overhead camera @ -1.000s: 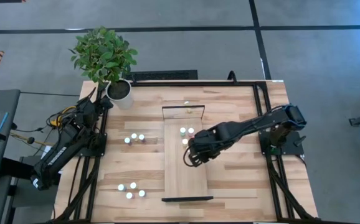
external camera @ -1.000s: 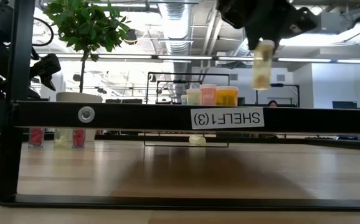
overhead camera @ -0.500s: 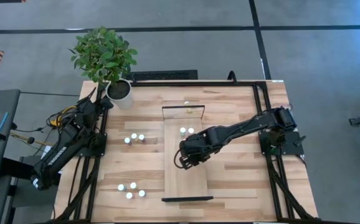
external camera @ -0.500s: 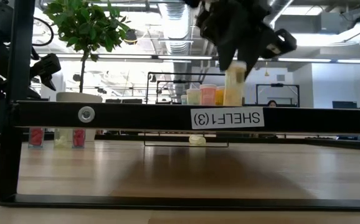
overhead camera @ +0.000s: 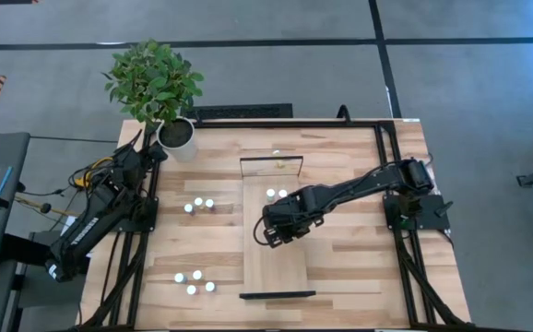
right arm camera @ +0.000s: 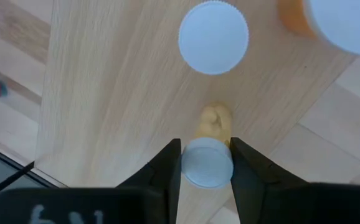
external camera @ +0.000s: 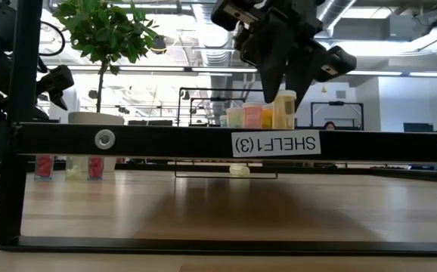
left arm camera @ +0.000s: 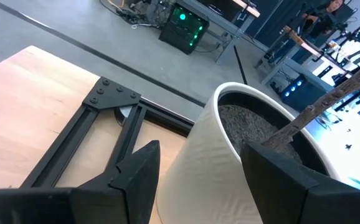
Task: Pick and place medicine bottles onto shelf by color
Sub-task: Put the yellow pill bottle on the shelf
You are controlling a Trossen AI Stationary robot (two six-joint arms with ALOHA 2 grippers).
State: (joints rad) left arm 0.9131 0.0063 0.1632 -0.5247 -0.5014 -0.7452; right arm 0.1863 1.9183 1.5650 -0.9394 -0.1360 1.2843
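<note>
Grey concrete floor w/ dark seams surrounds the light butcher-block table [overhead camera: 359,267], which sits in a black metal frame. Lying lengthwise down the table's middle is the shelf [overhead camera: 276,258]: a long narrow pale-wood panel, smooth grain, thin black frame at both ends; its long axis runs from the near edge toward the far edge. In the low view its front rail carries an upside-down "SHELF1(3)" label [external camera: 275,143].

Right gripper [right arm camera: 206,163] is over the shelf's middle, pointing straight down, fingers [right arm camera: 166,165] closed onto a small yellow bottle [external camera: 284,110]. Bottle is upright, long axis vertical, white round cap up, translucent yellowish cylindrical body. Low view shows it down at shelf level, just beside the bottles already there; can't tell if its base touches the wood.

On the shelf near it, toward the far end: a pale green-bodied bottle [external camera: 235,117], a pink one [external camera: 252,115] and an orange one [external camera: 268,117], all upright, white caps, standing close together. From above, two white caps [overhead camera: 277,195] show there.

On the table left of the shelf: a row of three small bottles [overhead camera: 198,204] and a cluster of three more [overhead camera: 195,280] nearer the front edge, all upright, caps up.

Left gripper [left arm camera: 198,171] rests at the table's far-left corner, fingers apart, holding nothing, right against a white plant pot [left arm camera: 230,162] w/ a leafy green plant [overhead camera: 151,78].
</note>
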